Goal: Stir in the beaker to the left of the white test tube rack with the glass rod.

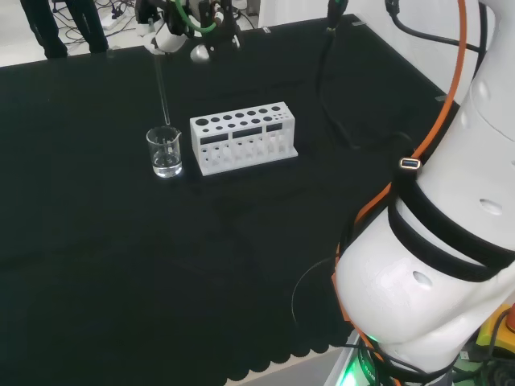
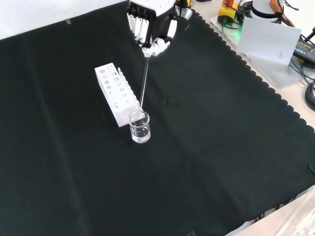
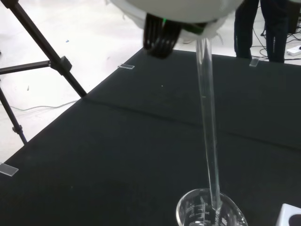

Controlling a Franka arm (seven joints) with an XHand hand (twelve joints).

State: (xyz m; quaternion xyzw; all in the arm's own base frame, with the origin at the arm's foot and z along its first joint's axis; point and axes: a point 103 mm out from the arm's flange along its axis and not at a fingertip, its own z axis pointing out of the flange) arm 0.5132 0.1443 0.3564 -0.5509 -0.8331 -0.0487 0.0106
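- Glass rod hangs from the hand, pinched at its very top end between the curled fingertips, and runs down at a slight tilt toward the beaker.
- From the wrist view the rod's lower tip looks to be at or just inside the mouth of the beaker; whether it reaches the liquid I cannot tell.
- In the head view the beaker stands just to the left of the white test tube rack, close beside it but apart, with a little clear liquid in the bottom.
- To my eye the rod is thin, stiff and light, and smooth enough to slip or swivel between the fingertips if it is bumped sideways.
- Held so far up, the long free end will likely swing wide for a small turn of the wrist, so I would expect the stirring circles to need to be small and slow.
- Both pieces look breakable: a knock of the tip on the beaker wall could chip glass or push the light beaker across the black cloth of the desk, perhaps into the rack.
- The beaker seems light and nothing steadies it, so I judge the safest path for the rod is near the middle, clear of the rim and pouring lip.
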